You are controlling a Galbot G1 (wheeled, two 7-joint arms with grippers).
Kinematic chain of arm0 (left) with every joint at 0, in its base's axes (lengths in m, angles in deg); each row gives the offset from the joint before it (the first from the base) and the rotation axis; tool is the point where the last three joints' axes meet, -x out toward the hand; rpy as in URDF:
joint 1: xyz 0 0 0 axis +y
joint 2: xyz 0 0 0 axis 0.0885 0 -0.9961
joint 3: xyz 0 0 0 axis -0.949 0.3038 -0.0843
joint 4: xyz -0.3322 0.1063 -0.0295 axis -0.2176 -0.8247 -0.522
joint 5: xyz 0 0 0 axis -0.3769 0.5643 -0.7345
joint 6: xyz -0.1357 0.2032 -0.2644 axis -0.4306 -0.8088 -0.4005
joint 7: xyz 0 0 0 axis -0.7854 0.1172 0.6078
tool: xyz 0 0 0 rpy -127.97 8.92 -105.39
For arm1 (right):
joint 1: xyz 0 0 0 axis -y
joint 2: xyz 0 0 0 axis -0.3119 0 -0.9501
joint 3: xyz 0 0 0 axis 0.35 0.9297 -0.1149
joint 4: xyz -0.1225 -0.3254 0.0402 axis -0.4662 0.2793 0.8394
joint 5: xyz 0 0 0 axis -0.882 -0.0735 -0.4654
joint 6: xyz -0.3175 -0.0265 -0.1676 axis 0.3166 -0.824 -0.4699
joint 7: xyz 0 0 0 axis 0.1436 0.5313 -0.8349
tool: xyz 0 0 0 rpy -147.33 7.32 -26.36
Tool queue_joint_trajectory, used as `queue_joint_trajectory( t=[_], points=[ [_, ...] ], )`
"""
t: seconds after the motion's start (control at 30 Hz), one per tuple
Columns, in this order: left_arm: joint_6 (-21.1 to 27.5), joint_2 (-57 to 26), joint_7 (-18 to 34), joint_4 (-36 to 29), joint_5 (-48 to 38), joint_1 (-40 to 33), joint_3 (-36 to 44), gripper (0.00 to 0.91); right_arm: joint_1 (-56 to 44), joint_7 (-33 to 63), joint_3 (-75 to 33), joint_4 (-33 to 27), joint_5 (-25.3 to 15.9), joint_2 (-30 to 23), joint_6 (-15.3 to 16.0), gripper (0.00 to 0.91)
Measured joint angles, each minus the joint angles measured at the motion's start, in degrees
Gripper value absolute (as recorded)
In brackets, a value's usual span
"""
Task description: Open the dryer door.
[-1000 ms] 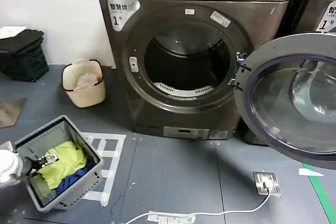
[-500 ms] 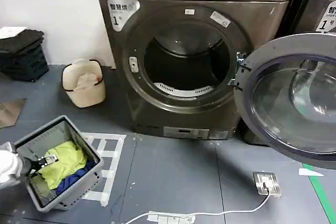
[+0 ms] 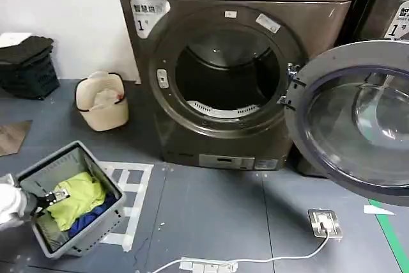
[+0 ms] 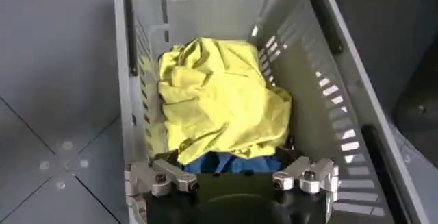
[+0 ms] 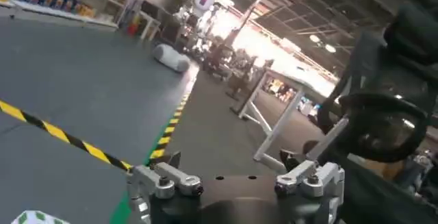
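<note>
The dryer door (image 3: 361, 126) stands swung wide open to the right of the bronze-grey dryer (image 3: 185, 139), its inner glass bowl facing me. The round drum opening (image 3: 227, 71) is uncovered and dark inside. My left gripper (image 3: 56, 197) hovers low at the left over a grey laundry basket (image 3: 96, 228), far from the door. In the left wrist view this gripper (image 4: 236, 172) is open just above a yellow garment (image 4: 219, 98) and blue cloth (image 4: 233, 162). In its own wrist view, my right gripper (image 5: 233, 169) is open and empty, pointing out into the room.
A beige bucket (image 3: 102, 100) and a black crate (image 3: 29, 65) sit on the floor at the left of the dryer. A metal floor socket (image 3: 324, 222) with a white cable and some white tape (image 3: 208, 265) lie in front. A darker machine (image 3: 390, 4) stands behind the open door.
</note>
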Motion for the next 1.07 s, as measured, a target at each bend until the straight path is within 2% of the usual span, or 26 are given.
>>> queue_joint_trajectory(
  t=[1.07],
  points=[
    [0.00,0.14,-0.22,-0.34,0.24,0.37,0.03,0.907,0.26,-0.72,0.25,0.61,0.27,-0.01,-0.01,0.907]
  ],
)
